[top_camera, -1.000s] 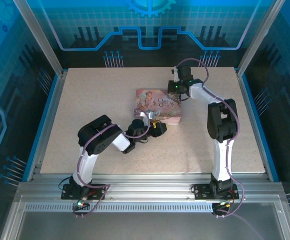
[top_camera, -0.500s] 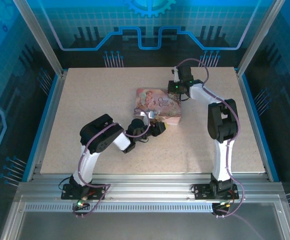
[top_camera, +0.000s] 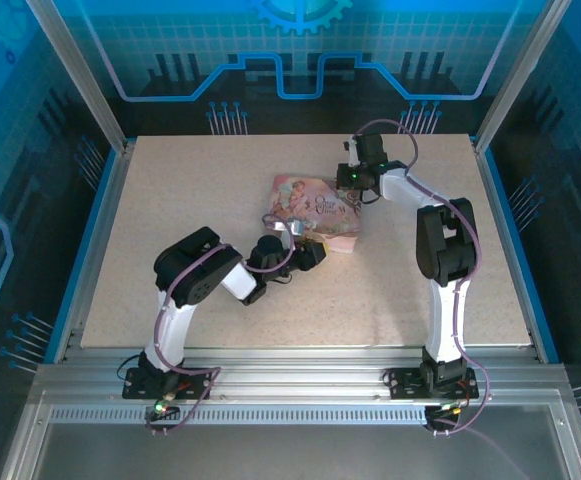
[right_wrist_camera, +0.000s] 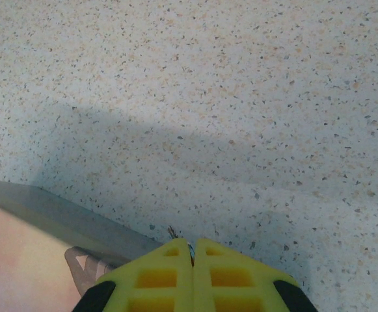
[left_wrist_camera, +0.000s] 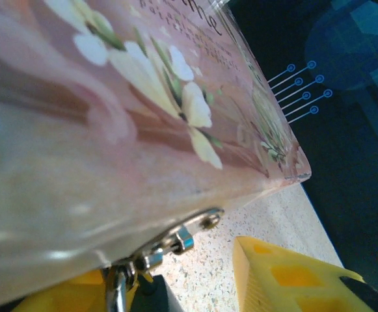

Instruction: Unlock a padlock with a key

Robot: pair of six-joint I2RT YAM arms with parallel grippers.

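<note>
The left end effector (left_wrist_camera: 166,266) has its yellow fingers (left_wrist_camera: 286,279) a moderate way apart at the near edge of the pink box (left_wrist_camera: 110,130). In its wrist view a small silvery piece, the padlock (left_wrist_camera: 118,289), sits between them, close against the left finger and apart from the right one. Whether the fingers pinch it cannot be told, since its lower part is cut off by the frame. Just beyond it, a shiny latch (left_wrist_camera: 182,237) runs along the box's lower edge. The speckled counter (left_wrist_camera: 267,214) shows in the gap to the right.

The right end effector (right_wrist_camera: 192,250) is at the box's far right corner, tips pressed together. A thin dark sliver, the key (right_wrist_camera: 174,231), pokes out at them, well above the counter. The box lies between key and padlock, keeping them well apart.
</note>
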